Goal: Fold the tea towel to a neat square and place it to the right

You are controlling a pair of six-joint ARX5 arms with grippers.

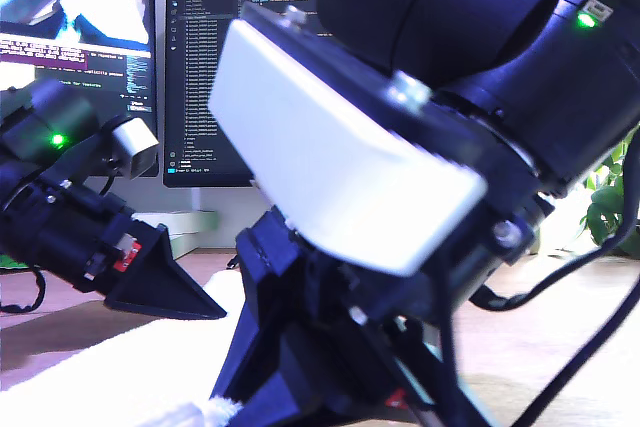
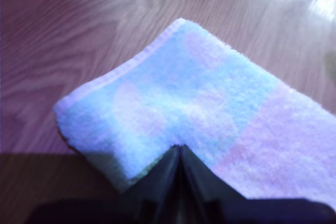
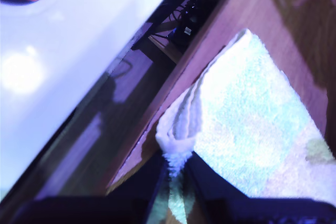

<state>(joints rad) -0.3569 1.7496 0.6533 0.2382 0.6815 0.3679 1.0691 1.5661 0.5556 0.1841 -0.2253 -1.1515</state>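
Hidden: the exterior view is mostly blocked by a big black arm with a white plastic cover [image 1: 340, 157], close to the lens and blurred; its tip runs out of frame at the bottom. I cannot tell from the wrist views which arm this is.
Cut off: a second black arm with a green light [image 1: 60, 217] enters from the exterior view's left; its pointed black end rests low over the counter.
Towel: fluffy pale mint-white terry tea towel with faint pink patches [image 2: 199, 108], lying on the counter, doubled over, one rounded corner free. In the exterior view only a pale strip of it shows at the bottom [image 1: 120, 377].
First hand: my first hand [image 2: 179, 153], two black fingers pressed together to a point, tip sitting on the towel's surface; whether any cloth is caught between them cannot be told.
Second hand: my second hand [image 3: 176, 169], black fingers clamped on a bunched edge of the towel, folds of cloth rising from the grip, the rest of the sheet spreading away.
Surface: brown wood-grain counter [image 2: 79, 30], glare patches at one far corner.
Room: two lit monitors behind in the exterior view, a dark one with lines of text [image 1: 250, 77]; green plant leaves [image 1: 610, 202] at the exterior view's right edge.
Unclear: the bright white slab [image 3: 68, 61] in the second wrist view, too blurred to identify.
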